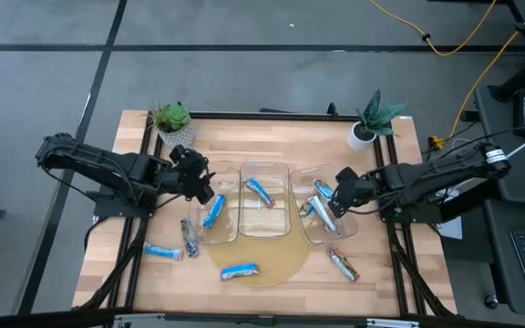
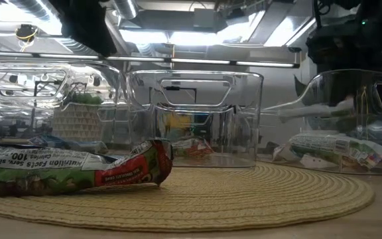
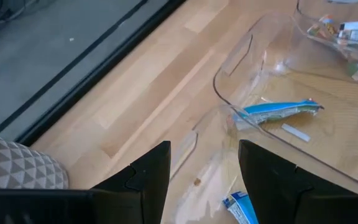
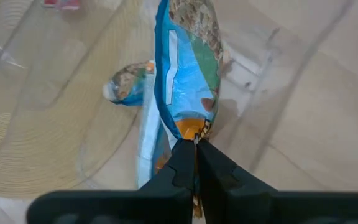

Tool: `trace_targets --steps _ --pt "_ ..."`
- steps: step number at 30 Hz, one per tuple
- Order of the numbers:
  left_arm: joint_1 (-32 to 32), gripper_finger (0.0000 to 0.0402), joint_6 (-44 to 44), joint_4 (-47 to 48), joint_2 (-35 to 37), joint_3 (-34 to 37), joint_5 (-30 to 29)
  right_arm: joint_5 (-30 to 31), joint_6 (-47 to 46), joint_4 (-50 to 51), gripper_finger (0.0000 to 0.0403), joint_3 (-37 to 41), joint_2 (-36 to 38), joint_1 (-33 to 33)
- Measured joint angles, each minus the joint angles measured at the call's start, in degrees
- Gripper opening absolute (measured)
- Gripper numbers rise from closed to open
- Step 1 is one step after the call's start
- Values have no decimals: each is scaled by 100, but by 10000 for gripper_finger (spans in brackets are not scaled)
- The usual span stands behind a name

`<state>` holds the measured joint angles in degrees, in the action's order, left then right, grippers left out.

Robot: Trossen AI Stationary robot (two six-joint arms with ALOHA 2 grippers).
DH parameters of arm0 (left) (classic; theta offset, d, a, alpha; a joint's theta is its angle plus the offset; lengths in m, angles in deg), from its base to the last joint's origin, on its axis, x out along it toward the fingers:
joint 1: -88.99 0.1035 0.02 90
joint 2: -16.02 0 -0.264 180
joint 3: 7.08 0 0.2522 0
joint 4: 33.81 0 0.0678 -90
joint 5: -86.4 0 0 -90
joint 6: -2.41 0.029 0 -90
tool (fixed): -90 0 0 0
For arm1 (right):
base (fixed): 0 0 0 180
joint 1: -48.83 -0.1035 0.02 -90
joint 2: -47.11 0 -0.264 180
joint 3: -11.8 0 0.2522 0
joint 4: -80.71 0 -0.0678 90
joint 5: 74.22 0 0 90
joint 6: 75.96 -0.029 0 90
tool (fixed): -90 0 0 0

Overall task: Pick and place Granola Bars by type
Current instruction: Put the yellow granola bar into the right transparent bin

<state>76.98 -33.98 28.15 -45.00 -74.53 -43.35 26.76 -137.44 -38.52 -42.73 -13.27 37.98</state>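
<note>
Three clear, glossy plastic bins sit side by side across the middle of the pale wood-plank counter (image 1: 153, 282), their near ends resting on a round woven straw mat (image 1: 276, 264) with a ribbed coil texture. The left bin (image 1: 210, 239) holds one bright blue granola bar (image 1: 213, 211); the middle bin (image 1: 264, 230) holds another blue bar (image 1: 261, 191); the right bin (image 1: 315, 175) holds several blue-and-white bars.

The right tool (image 4: 194, 149) hangs over the right bin, its fingers pinched together on the crimped end of a shiny blue, green and orange wrapped bar (image 4: 188, 68), which dangles flat and crinkled below it. The left tool (image 3: 204, 177) hovers above the far end of the left bin with its fingers spread apart and nothing between them.

Loose bars lie on the bare wood: two at the left (image 1: 163, 251) (image 1: 190, 239), one blue bar on the mat's front edge (image 1: 240, 271), and a silvery, red-tipped bar (image 1: 343, 264) to the right. Two potted plants (image 1: 172, 119) (image 1: 372, 118) stand at the far corners. The front strip of the counter is open; a dark metal frame runs around the edges.
</note>
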Motion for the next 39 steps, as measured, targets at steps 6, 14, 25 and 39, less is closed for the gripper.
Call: trace_targets --steps 6,14,25,39 --pt "0 180 -212 -58 -160 0 84 -57 -4 -257 12 209 -285 0" --pt "0 180 -435 -115 -165 0 88 -414 5 -558 14 423 -794 0" --pt "0 180 -444 -383 -165 0 86 -618 1 -878 65 481 -941 0" --pt "0 180 -651 -452 -165 0 335 -531 232 -1045 202 298 -934 0"
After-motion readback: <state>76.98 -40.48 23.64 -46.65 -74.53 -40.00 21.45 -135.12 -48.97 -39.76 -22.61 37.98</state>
